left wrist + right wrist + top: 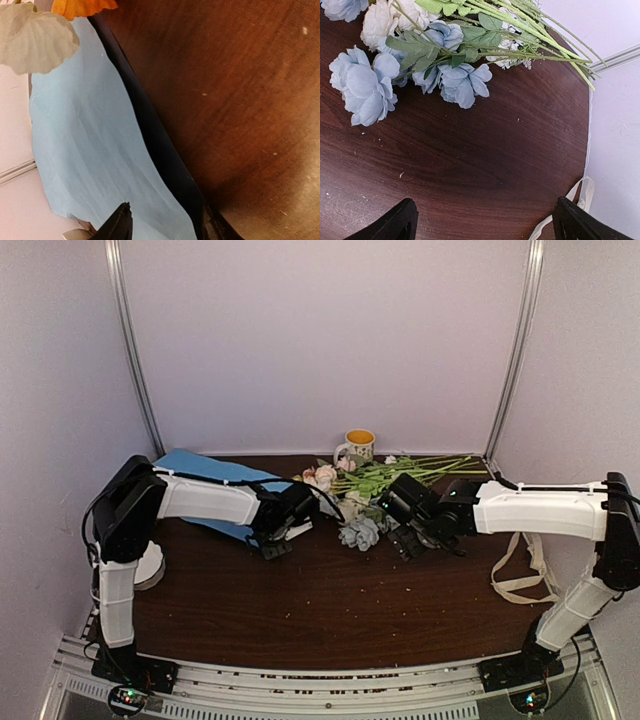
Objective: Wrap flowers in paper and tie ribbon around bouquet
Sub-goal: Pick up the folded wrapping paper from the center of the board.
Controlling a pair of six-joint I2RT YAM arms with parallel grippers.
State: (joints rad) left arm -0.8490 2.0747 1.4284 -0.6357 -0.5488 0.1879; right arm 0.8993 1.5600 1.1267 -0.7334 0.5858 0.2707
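R tool (485, 216) spread wide, flowers (462, 82) (blue heads nearest) lying just beyond its tips.

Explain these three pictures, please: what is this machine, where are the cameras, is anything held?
Two robot arms are bolted at the near edge of a table. The wide picture looks down from above and behind them; the other two come from a camera on each wrist. On the table lie a blue paper sheet, a bunch of flowers, a cream ribbon at the right edge and a mug at the back. The left end effector is over the paper's edge, fingers apart; the right end effector is open near the flowers. Neither seems to hold anything.
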